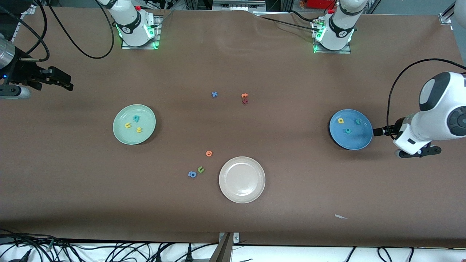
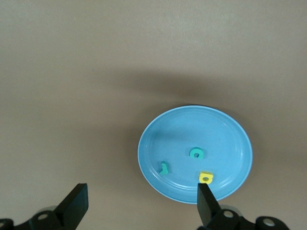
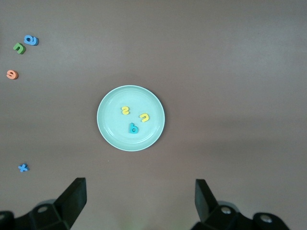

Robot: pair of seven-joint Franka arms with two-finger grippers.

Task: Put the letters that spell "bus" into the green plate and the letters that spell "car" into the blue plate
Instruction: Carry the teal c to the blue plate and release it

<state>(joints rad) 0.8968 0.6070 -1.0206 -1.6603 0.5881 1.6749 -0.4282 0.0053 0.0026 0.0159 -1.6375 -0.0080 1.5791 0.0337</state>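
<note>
The green plate (image 1: pixel 123 136) lies toward the right arm's end and holds a teal b (image 1: pixel 136 118), a yellow u (image 1: pixel 127 125) and a yellow s (image 1: pixel 139 130). My right gripper (image 1: pixel 60 80) hangs open and empty over bare table, off that plate's edge; its wrist view shows the green plate (image 3: pixel 110 115) past the open gripper (image 3: pixel 139 199). The blue plate (image 1: pixel 355 142) holds a yellow a (image 1: pixel 341 120), a teal r (image 1: pixel 358 122) and a teal c (image 1: pixel 348 130). My left gripper (image 1: pixel 418 151) is open and empty beside it, the blue plate (image 2: pixel 225 139) just past one fingertip (image 2: pixel 206 199).
A beige-white plate (image 1: pixel 242 196) sits nearer the front camera, mid-table. Beside it lie an orange letter (image 1: pixel 209 153), a green u (image 1: pixel 201 169) and a blue a (image 1: pixel 192 174). Farther back are a blue x (image 1: pixel 214 94) and orange and red letters (image 1: pixel 244 98).
</note>
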